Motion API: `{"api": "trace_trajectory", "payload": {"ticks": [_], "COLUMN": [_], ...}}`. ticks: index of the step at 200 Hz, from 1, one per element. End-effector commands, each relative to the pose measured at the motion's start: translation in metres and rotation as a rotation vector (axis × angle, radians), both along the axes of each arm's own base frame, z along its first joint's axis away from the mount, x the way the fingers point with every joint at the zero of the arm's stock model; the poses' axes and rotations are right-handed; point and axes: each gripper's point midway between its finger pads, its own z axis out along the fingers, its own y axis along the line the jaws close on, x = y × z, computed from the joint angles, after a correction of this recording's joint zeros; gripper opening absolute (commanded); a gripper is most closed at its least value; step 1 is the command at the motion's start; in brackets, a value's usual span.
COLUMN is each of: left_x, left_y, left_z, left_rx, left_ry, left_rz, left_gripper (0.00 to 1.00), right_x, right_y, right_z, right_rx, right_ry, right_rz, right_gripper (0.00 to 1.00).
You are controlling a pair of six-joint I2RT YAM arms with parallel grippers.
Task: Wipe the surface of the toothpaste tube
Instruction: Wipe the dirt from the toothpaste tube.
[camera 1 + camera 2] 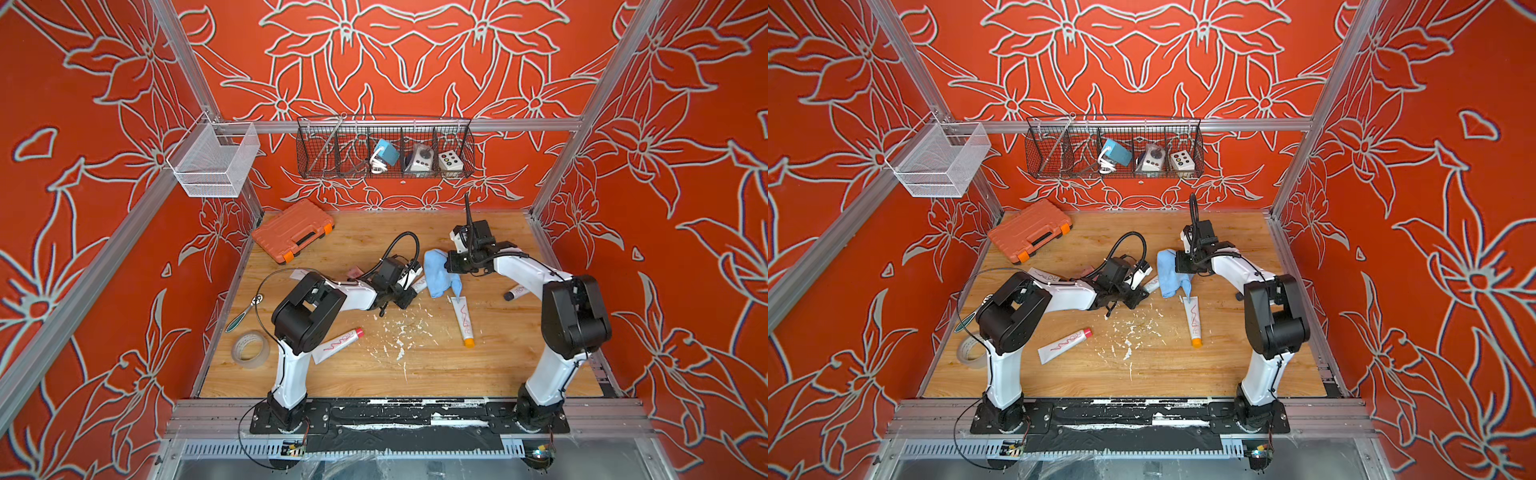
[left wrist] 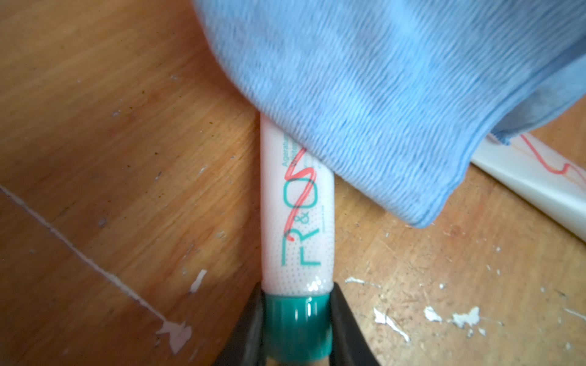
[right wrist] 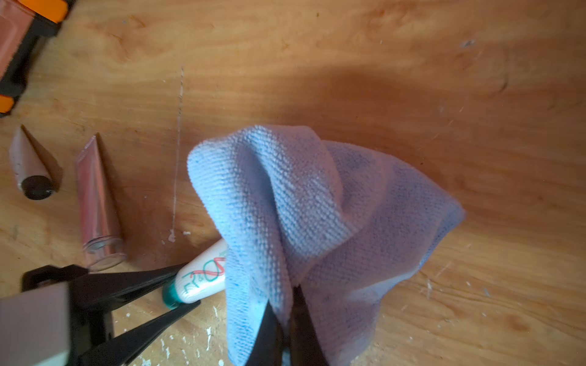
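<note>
While the left gripper (image 2: 296, 320) clamps the tube (image 2: 296, 221) by its teal cap, the cloth (image 3: 301, 206) covers its far half for the wipe.

I'd hold the left clamp firm, press the cloth lightly and stroke along the body toward the cap, then roll the tube for the underside; a hard pull could twist it out of the cap grip. The right gripper (image 3: 287, 317) is pinched tight on a fold of cloth. The tube lies mid-table (image 1: 415, 374) between the arms, a left finger on each side of the cap and the body sticking straight out from them. Whether it rests on the wood I cannot tell.
</note>
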Motion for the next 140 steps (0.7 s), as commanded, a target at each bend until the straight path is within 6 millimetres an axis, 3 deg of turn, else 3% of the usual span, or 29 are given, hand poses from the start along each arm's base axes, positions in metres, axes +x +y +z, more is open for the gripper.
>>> {"api": "trace_trajectory", "payload": {"ticks": [1, 63, 140], "left_x": [-0.008, -0.009, -0.008], "left_y": [-0.002, -0.002, -0.001], "left_z": [0.001, 0.0, -0.002], "left_rx": [0.002, -0.003, -0.011], "left_ry": [0.002, 0.007, 0.017], "left_rz": [-0.028, -0.037, -0.035], "left_gripper": [0.14, 0.14, 0.14], "right_x": [0.008, 0.0, -0.039], "right_y": [0.01, 0.034, 0.059], "right_z": [-0.008, -0.027, -0.052], "right_rx": [0.019, 0.085, 0.182], "right_ry": [0.007, 0.038, 0.107], "right_rz": [-0.012, 0.041, 0.093], "right_gripper": [0.0, 0.0, 0.0]}}
